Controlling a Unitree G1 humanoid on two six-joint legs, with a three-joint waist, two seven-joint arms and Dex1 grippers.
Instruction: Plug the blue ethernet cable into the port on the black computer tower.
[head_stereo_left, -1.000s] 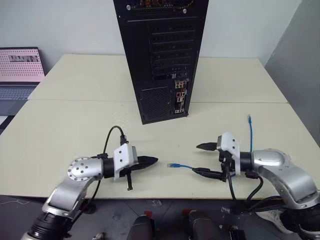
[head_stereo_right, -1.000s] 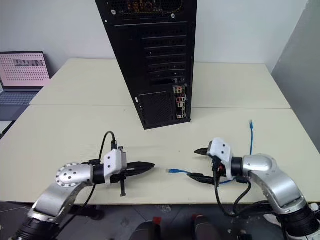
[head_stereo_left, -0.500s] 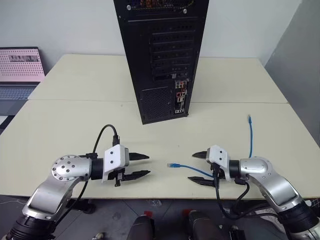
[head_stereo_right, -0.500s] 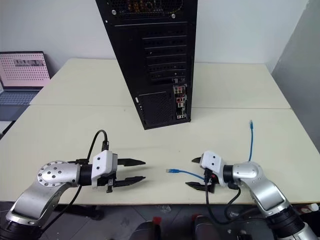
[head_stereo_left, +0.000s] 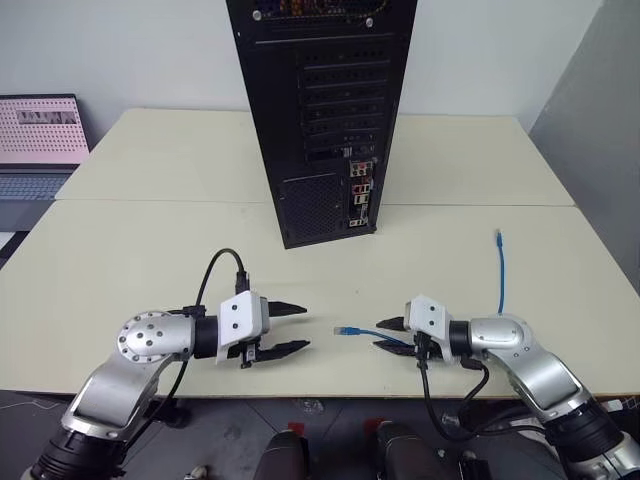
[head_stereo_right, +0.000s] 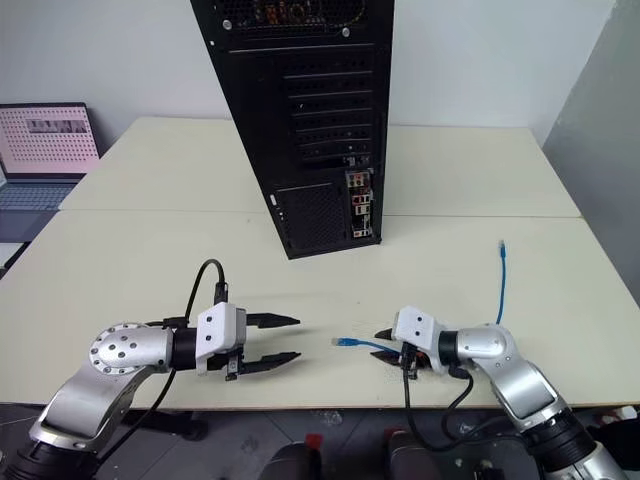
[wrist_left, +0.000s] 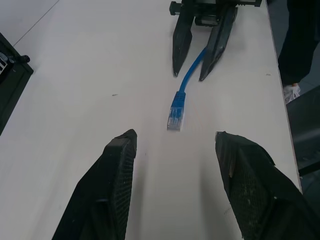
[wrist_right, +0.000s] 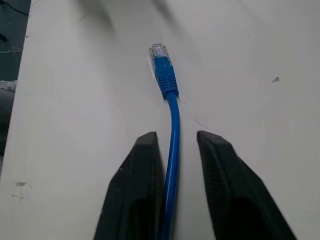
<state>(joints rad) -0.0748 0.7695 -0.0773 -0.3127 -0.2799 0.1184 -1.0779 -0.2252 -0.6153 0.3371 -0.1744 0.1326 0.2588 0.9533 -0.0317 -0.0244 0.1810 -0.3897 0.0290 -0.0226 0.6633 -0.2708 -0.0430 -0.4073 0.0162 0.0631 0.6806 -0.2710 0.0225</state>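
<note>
1. The right claw (wrist_right: 172, 175), low near the bench's (head_stereo_left: 150, 250) front edge, has its fingers drawn in around the cable (wrist_right: 173, 130); there is still a slight gap, so I judge the grasp not yet firm.
2. The left claw (wrist_left: 172, 165) is spread and empty, facing the plug (wrist_left: 175, 112).
3. Next: firm the grip, lift, and carry the plug to the tower's (head_stereo_left: 320, 110) port strip mid-bench.
4. No writing is legible.

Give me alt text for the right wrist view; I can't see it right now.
The right gripper has its two black fingers on either side of the blue cable, narrow gaps still showing. The cable runs out from between them along the pale table to its plug, which lies flat.
</note>
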